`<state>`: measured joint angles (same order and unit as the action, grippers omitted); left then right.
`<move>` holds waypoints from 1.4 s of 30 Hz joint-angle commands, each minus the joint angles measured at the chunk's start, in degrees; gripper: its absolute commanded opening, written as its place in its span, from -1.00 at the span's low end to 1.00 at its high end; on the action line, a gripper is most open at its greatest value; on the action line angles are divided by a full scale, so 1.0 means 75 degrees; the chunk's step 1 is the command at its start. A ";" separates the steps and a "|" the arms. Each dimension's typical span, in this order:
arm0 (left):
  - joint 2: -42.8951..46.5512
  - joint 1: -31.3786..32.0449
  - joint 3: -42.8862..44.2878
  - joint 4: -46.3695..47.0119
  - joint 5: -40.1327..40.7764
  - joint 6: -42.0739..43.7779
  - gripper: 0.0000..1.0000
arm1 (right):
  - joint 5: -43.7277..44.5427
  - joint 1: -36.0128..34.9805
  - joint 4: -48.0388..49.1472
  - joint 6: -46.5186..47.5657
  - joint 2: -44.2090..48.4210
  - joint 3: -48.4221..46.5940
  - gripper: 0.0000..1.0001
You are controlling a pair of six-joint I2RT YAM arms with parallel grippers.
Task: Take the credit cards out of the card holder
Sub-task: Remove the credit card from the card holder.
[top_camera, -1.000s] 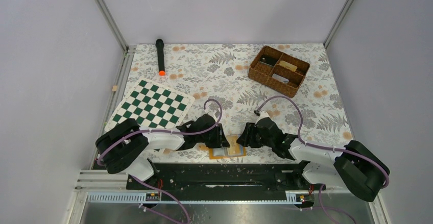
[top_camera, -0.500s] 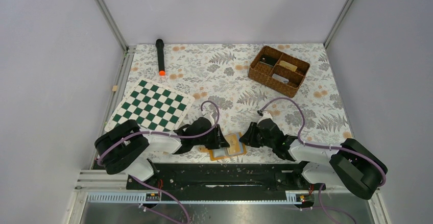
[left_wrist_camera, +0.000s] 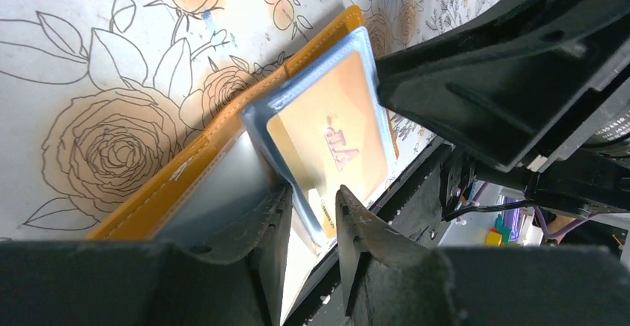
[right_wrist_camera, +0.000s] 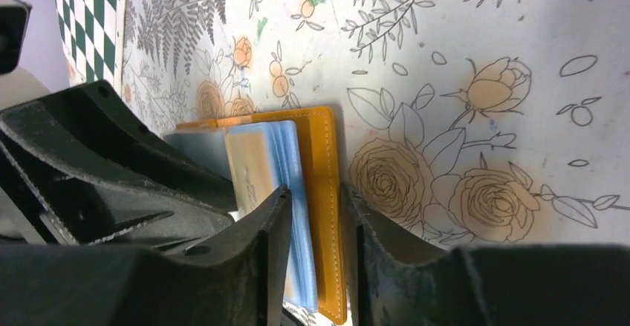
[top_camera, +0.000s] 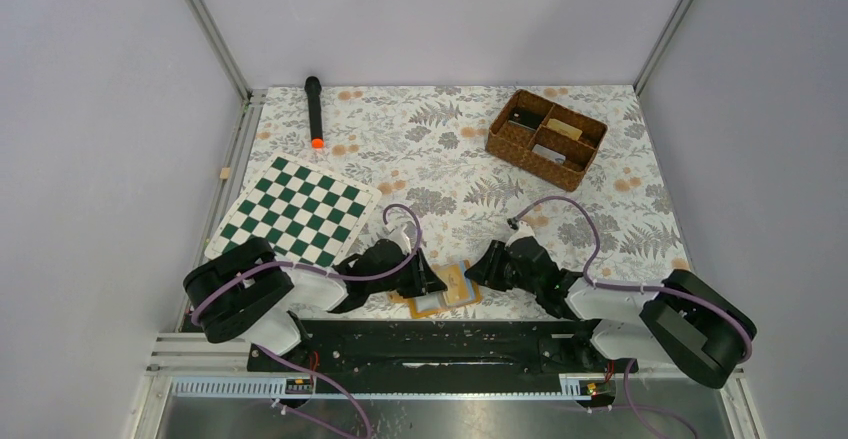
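Left hand and right hand met over the open card holder, which lay at the near edge of the counter between the two arms.

Left hand: the fingers were drawn close, with the edge of the stacked cards running between them. Whether they pinched it could not be told.

Right hand: the fingers were likewise close, straddling the holder's outer orange border and the margin of the light blue card. A firm grip could not be confirmed here either.

Progress: early. The holder was already spread open. One inner half was bare and grey; the other bore the beige card laid on top of the light blue one. Both cards rested within the holder's outline, and none was seen loose on the counter. Judged so, both removals remained to be done.

Change from the earlier top view: the holder had been square to the counter's near edge and now sat skewed, its left end swung nearer the arm bases than its right. The left hand had barely moved. The right hand kept much the same place at the holder's right end.
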<state>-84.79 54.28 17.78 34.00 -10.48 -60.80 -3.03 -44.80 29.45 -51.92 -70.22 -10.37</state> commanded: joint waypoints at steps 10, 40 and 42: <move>0.0307 -0.0039 -0.0126 -0.0114 0.0291 0.0266 -0.42 | -0.0168 -0.0086 -0.3465 0.0473 0.2374 -0.0450 -0.12; 0.0042 -0.0057 -0.0382 0.1467 -0.0446 -0.0284 -0.41 | -0.0211 -0.0531 -0.2700 0.0553 -0.0254 -0.0766 -0.57; 0.0111 -0.0058 -0.0410 0.1484 -0.0391 -0.0274 -0.41 | -0.0208 -0.0531 -0.2611 0.0521 -0.0148 -0.0646 -0.64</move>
<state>-84.07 53.47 15.00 37.80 -11.27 -61.65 -4.91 -47.00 12.32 -47.03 -70.67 -18.65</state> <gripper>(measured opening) 0.294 0.209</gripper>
